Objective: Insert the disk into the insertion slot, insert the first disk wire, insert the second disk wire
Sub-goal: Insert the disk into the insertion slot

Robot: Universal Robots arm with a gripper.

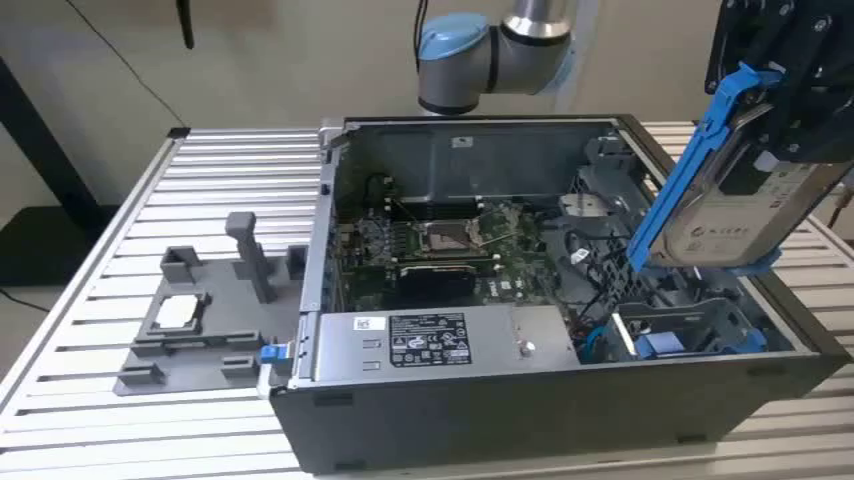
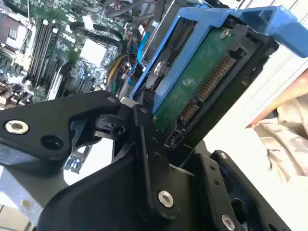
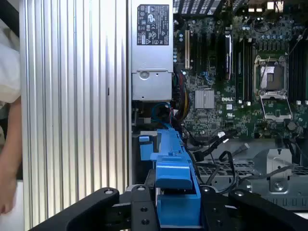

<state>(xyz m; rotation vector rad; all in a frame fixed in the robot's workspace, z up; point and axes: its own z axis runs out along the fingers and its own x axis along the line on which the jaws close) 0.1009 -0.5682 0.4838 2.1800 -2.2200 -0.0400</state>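
While my end effector is clamped on its upper end, the disk hangs in the air at about three o'clock in the exterior view. It stands on edge and leans, its top toward one o'clock and its lower end toward seven. Its white label faces that camera, and the bright blue carrier frames it along both long sides. In the second wrist view I see the disk from its other face: a green circuit board with a row of gold connector pins, the blue frame round it, and my black fingers pressed against it. In the first wrist view the blue carrier edge sits between my two fingers.

Below the disk's lower end, at about four o'clock in the exterior view, lies the insertion slot, a dark-grey metal cage with blue plastic parts. The disk is above it and not in it. The cage sits in a corner of the open computer case. Black cables lie loose beside the cage. At the middle of the case is the motherboard, and at six o'clock the silver power-supply box.

The case rests on a slatted metal tabletop. A grey fixture lies on it at nine o'clock, just beside the case. My arm's blue-capped joint shows at twelve o'clock. A person's forearm appears beyond the tabletop's edge in the first wrist view.
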